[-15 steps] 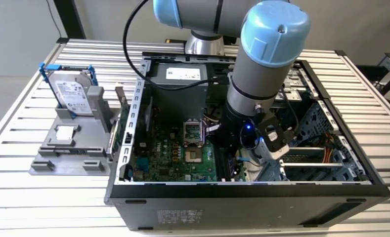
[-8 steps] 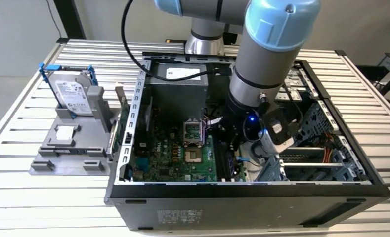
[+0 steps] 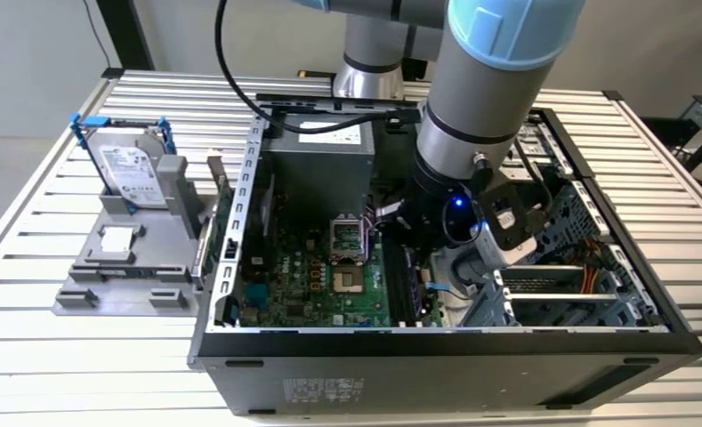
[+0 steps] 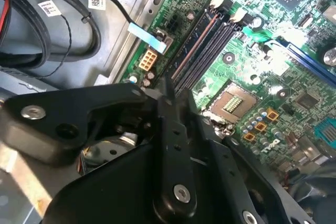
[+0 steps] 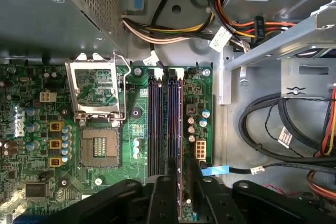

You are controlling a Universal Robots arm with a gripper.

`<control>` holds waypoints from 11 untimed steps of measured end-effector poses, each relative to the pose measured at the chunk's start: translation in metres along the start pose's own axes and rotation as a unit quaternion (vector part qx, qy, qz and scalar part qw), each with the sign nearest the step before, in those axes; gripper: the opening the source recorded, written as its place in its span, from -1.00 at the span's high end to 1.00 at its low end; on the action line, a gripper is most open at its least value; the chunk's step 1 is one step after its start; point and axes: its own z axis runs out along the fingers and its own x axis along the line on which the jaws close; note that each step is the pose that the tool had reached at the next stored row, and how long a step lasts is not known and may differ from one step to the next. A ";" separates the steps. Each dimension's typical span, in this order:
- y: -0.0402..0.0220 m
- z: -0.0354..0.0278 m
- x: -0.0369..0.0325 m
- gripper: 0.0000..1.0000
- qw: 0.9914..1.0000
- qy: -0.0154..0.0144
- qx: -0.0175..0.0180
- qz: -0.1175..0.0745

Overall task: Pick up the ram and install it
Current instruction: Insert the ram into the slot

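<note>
My gripper (image 3: 428, 256) is low inside the open computer case, over the black memory slots (image 5: 157, 124) at the edge of the green motherboard (image 3: 315, 276). In both wrist views a thin reddish-brown line runs along the slot nearest the board's edge. It looks like the ram (image 5: 180, 119) (image 4: 198, 43) seen edge-on, upright and in line with that slot. The gripper (image 5: 181, 163) (image 4: 169, 85) sits right over the near part of this edge. Whether the ram is seated in the slot or held just above it is hidden by the gripper body.
The open CPU socket (image 5: 98, 148) lies beside the slots. Black and coloured cables (image 5: 273, 124) and a metal drive cage (image 3: 564, 280) crowd the other side. The power supply (image 3: 321, 147) fills the case's back. A grey fixture with a hard drive (image 3: 131, 173) stands at the exterior view's left.
</note>
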 end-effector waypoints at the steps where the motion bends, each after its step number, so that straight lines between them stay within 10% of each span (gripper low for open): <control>1: 0.0000 0.0000 0.0000 1.00 1.000 0.000 0.000 0.000; 11: 0.0000 -0.0002 0.0004 1.00 1.000 0.000 0.000 0.000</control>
